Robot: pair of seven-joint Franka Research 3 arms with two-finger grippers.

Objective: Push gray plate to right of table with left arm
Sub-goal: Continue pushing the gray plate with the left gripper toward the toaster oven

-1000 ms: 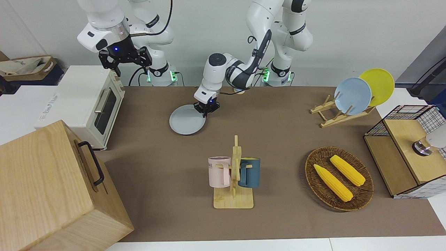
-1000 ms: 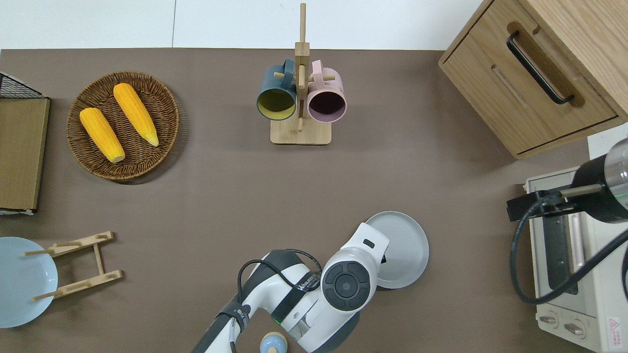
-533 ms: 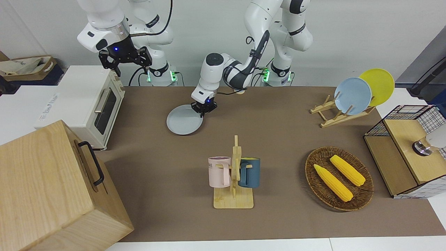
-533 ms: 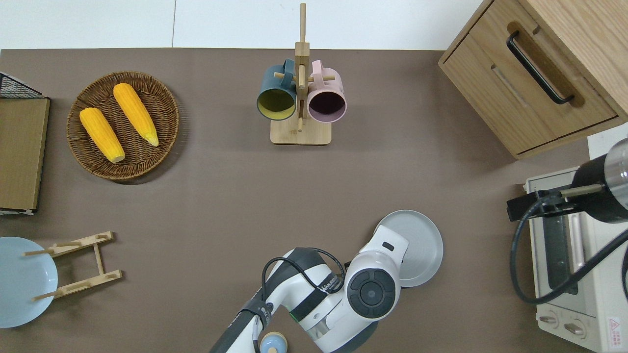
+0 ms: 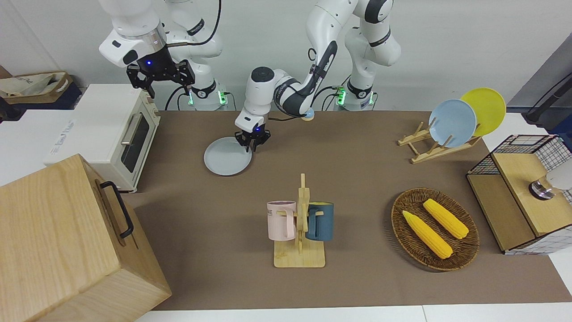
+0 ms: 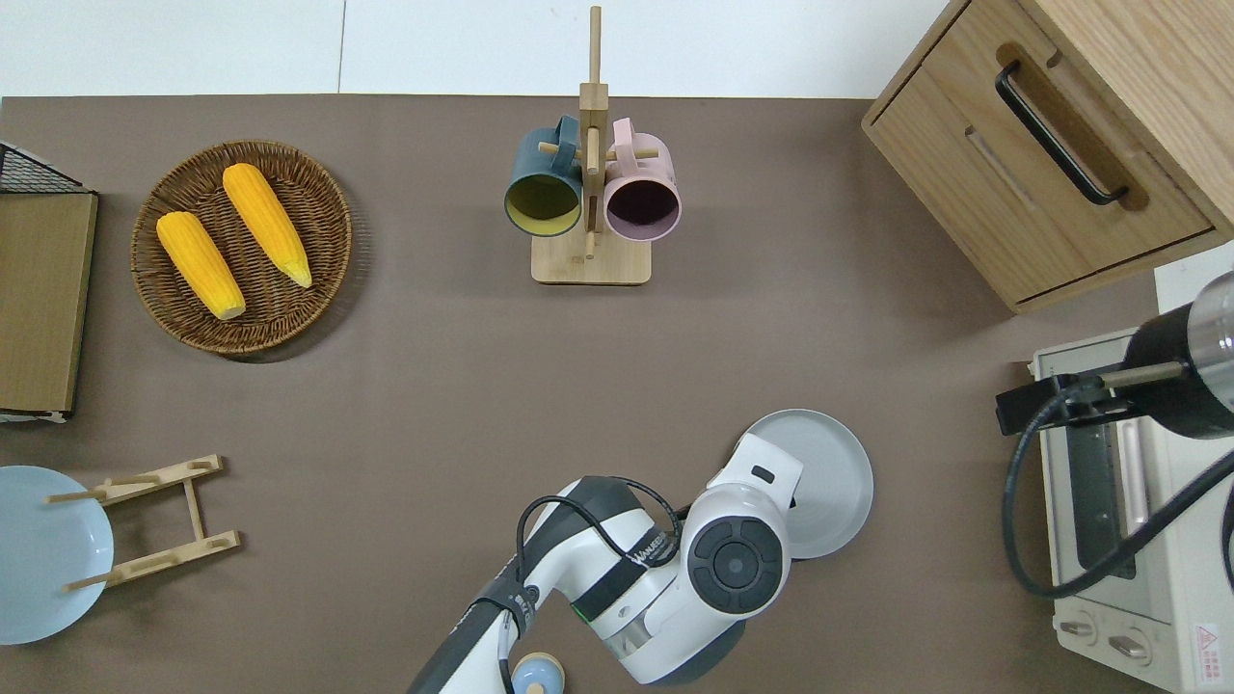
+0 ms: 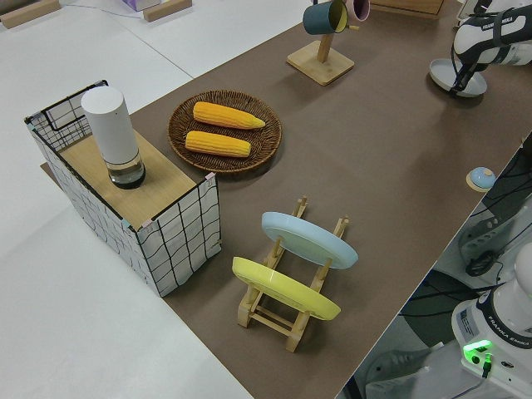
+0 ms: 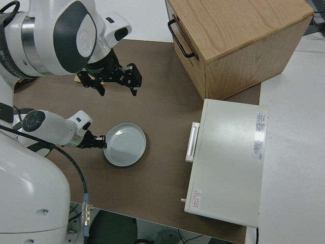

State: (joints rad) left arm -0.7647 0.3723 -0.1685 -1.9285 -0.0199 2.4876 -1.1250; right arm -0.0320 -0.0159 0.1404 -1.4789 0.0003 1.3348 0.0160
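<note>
While the table [image 5: 357,147] keeps its other furnishings in place, the gray plate [image 5: 225,158] has slid along the brown top toward the right arm's end, closer to the white oven [image 5: 118,134] than half a second ago and a full second ago. It lies flat, nearer to the robots than the mug stand [image 5: 298,228], and well apart from the oven.

Left arm [image 5: 286,89] has swung with it, elbow high over the table. Left gripper [image 5: 251,142] sits at the plate's rim on the side toward the left arm's end, fingertips pointing down; the fingers look spread a little, though from the front view I cannot be sure, nor whether they touch the rim or stand just inside it. Right gripper [image 5: 159,77] is parked, its fingers apart.

Judgement: the push is over and has worked, the plate moved in the wanted direction and the left gripper opening to let it go. Open table remains between plate and oven, but the plate stays where it is now as the gripper leaves it.
</note>
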